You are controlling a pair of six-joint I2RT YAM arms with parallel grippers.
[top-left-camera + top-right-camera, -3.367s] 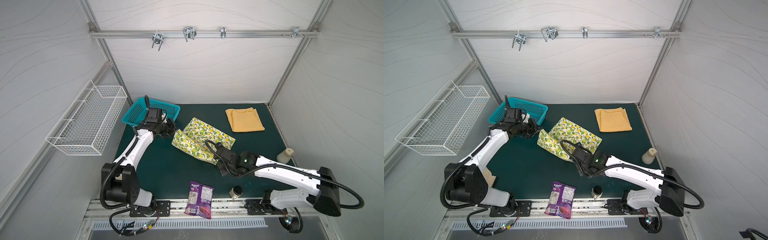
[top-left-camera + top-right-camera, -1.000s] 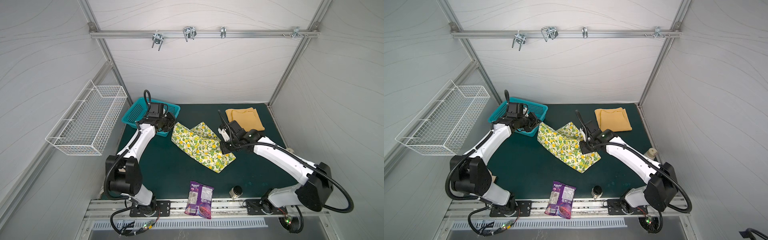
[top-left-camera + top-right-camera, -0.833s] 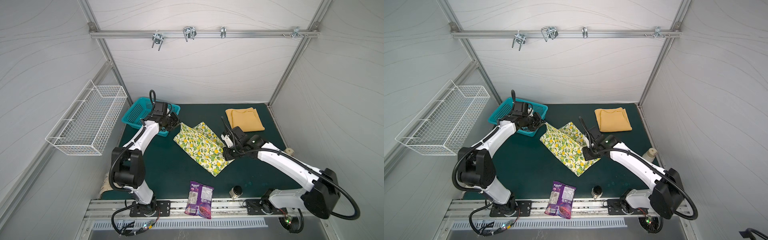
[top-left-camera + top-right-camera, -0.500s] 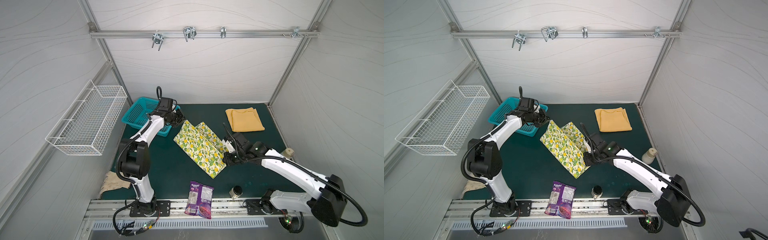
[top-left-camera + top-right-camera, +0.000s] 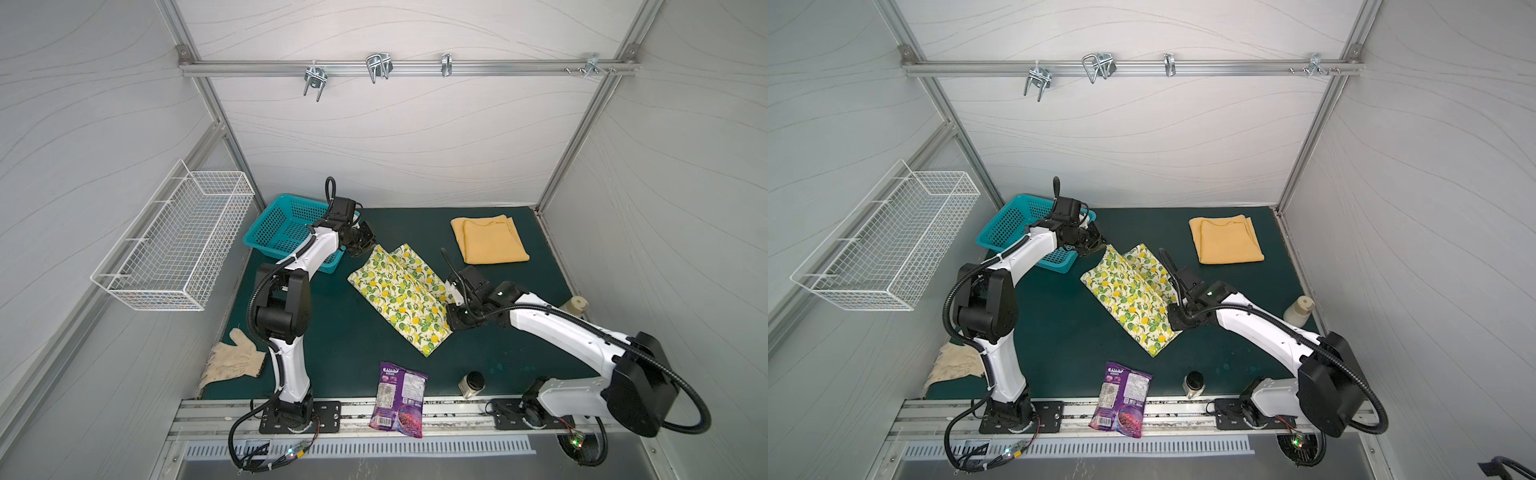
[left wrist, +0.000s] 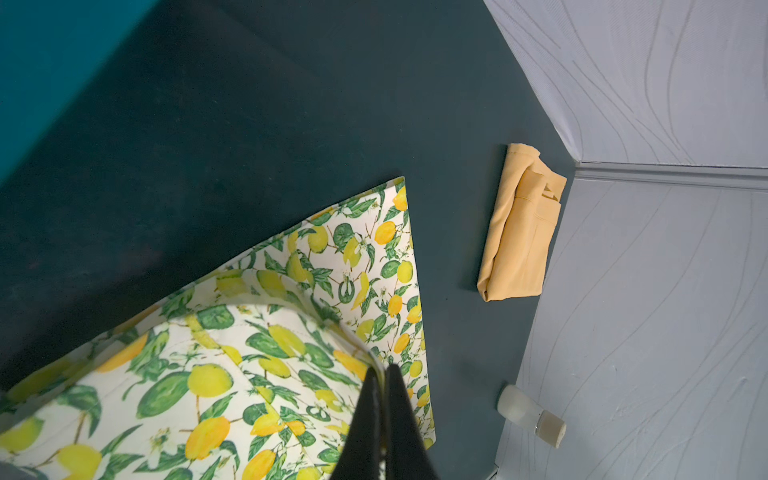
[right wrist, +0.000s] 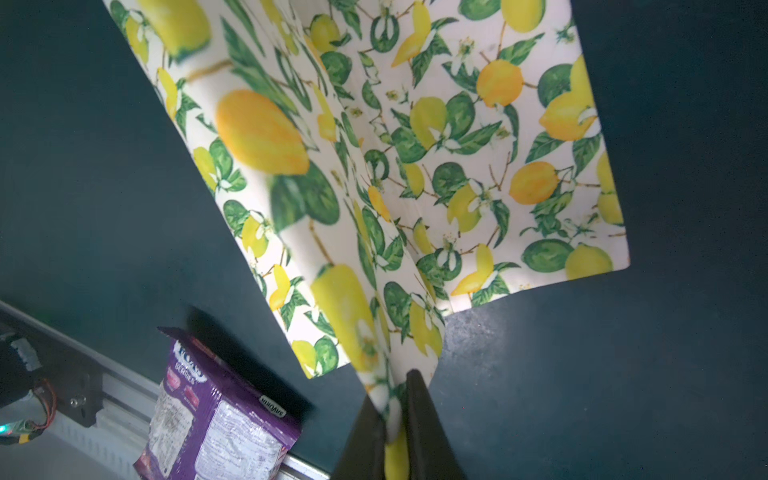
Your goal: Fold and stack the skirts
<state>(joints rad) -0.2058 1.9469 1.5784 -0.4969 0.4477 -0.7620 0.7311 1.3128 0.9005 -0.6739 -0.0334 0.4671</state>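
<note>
The lemon-print skirt (image 5: pixel 399 293) (image 5: pixel 1133 297) lies folded lengthwise on the green mat in both top views, running from the back left toward the front. My left gripper (image 5: pixel 363 245) (image 6: pixel 383 374) is shut on its far corner beside the teal basket. My right gripper (image 5: pixel 451 320) (image 7: pixel 395 399) is shut on its right edge near the middle, cloth pinched between the black fingers. The mustard-yellow skirt (image 5: pixel 488 240) (image 5: pixel 1225 240) (image 6: pixel 519 228) lies folded at the back right, apart from both grippers.
A teal basket (image 5: pixel 274 226) stands at the back left. A purple snack bag (image 5: pixel 398 392) (image 7: pixel 216 415) lies over the front rail. A small jar (image 5: pixel 473 382) sits at the front, a corked bottle (image 5: pixel 575 305) by the right wall, a cloth glove (image 5: pixel 232 361) front left.
Both grippers have stayed in about the same places at the lemon-print skirt's edge: the left by the basket, the right at the middle right. The skirt now lies narrower, doubled lengthwise.
</note>
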